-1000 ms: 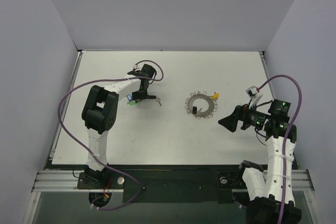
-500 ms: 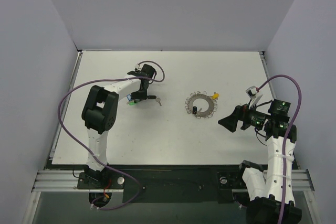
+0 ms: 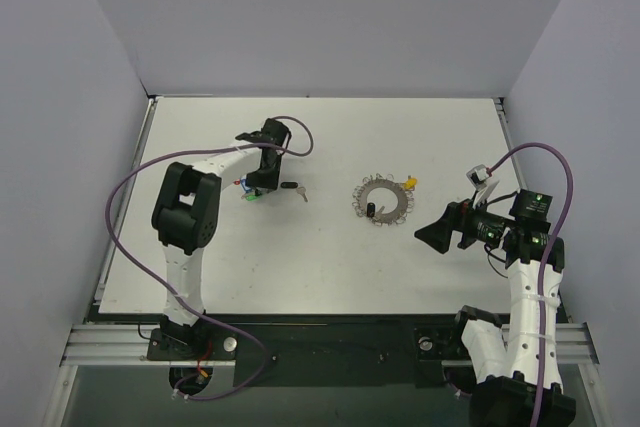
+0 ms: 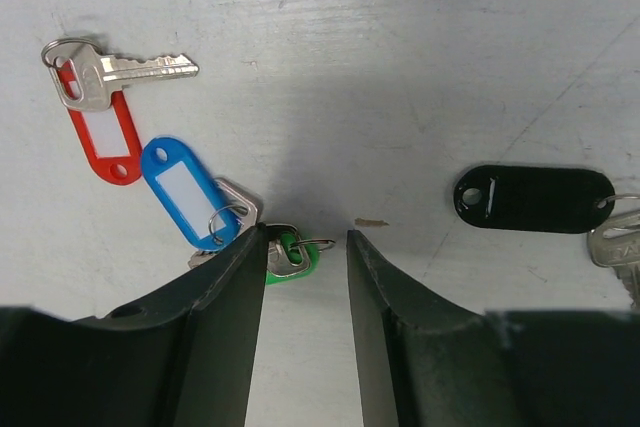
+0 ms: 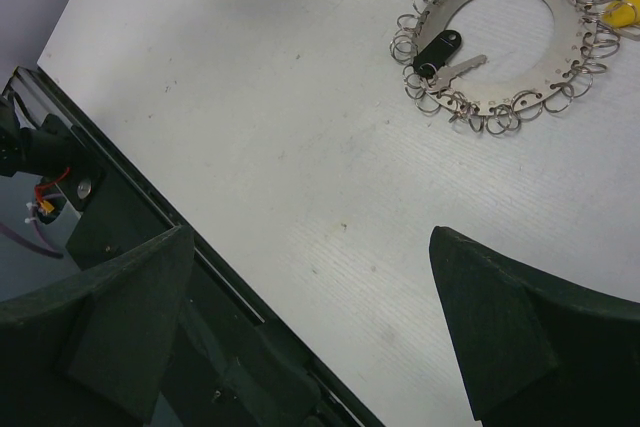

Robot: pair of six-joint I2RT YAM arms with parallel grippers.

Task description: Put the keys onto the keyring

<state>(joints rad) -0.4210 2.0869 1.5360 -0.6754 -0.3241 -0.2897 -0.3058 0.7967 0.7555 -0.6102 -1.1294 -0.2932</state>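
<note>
Since a second ago, the left hand [image 4: 305,235] has turned a little and spread its fingers; it hangs open and empty, with the green key [image 4: 290,255] on the desk at one fingertip. It should centre that green tag between its fingers, clear of the blue key [image 4: 185,190] just beside it, before closing. The keyring [image 5: 520,95] lies well off to this hand's right, just ahead of the wide-open right hand [image 5: 310,235].

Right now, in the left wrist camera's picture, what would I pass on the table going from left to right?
red-tagged key → blue-tagged key → green tag, half hidden behind a finger → black tag
</note>
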